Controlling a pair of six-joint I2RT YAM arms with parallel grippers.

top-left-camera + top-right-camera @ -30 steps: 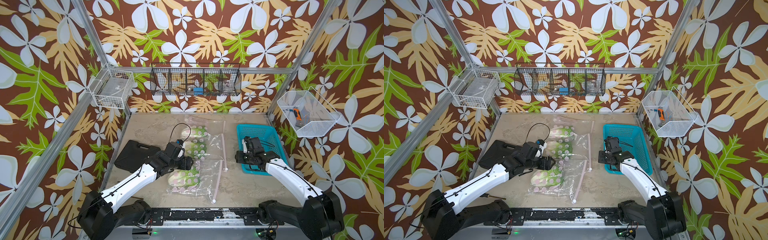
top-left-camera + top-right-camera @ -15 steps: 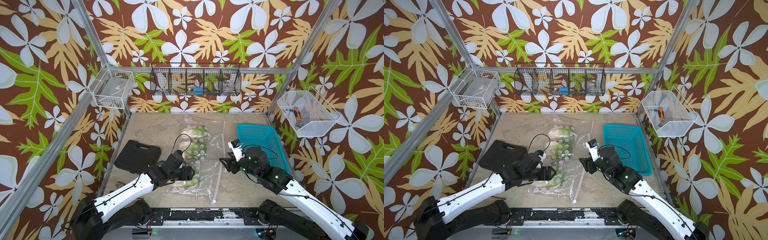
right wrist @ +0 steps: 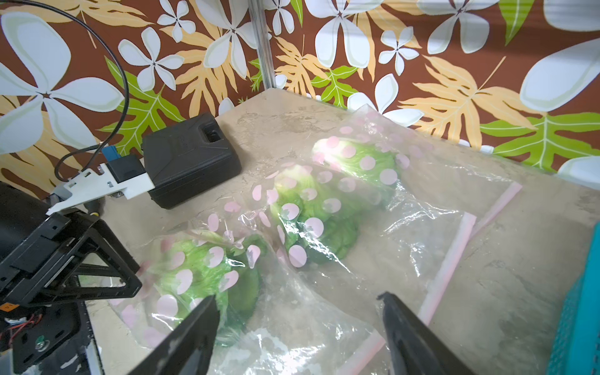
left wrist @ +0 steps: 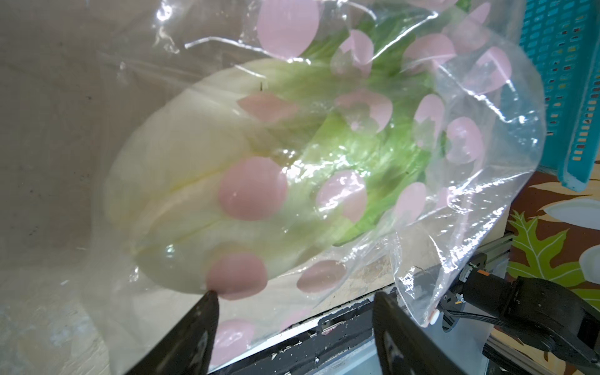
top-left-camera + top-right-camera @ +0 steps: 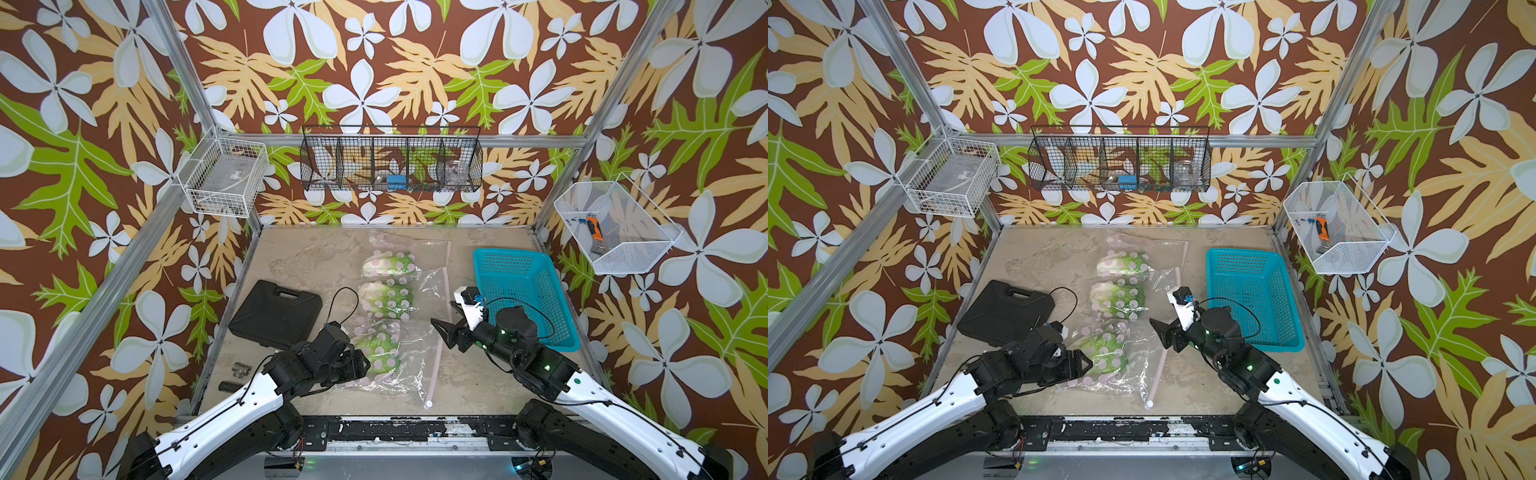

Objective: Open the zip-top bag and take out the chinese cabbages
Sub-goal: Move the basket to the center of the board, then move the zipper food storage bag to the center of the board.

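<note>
The three zip-top bags are clear with pink dots and lie flat mid-table, their pink zip strips (image 5: 436,361) along the right edges. The three chinese cabbages lie in a row, one in each bag: far (image 5: 388,266), middle (image 5: 386,297) and near (image 5: 380,351). My left gripper (image 5: 361,365) is open at the near cabbage's (image 4: 227,162) white base, one fingertip (image 4: 209,302) touching the bag film. My right gripper (image 5: 446,322) hovers open over the bags' right part beside the zip strips (image 3: 448,266), with only bag film below its jaws.
A teal basket (image 5: 523,299) stands right of the bags, close behind my right arm. A black case (image 5: 276,313) lies to the left, small metal parts (image 5: 241,370) by the front left edge. Wire baskets (image 5: 390,164) hang on the walls.
My right arm has swung from the teal basket over to the bags' zip side, jaws opening wider. My left gripper slid toward the front, to the near cabbage, and narrowed slightly.
</note>
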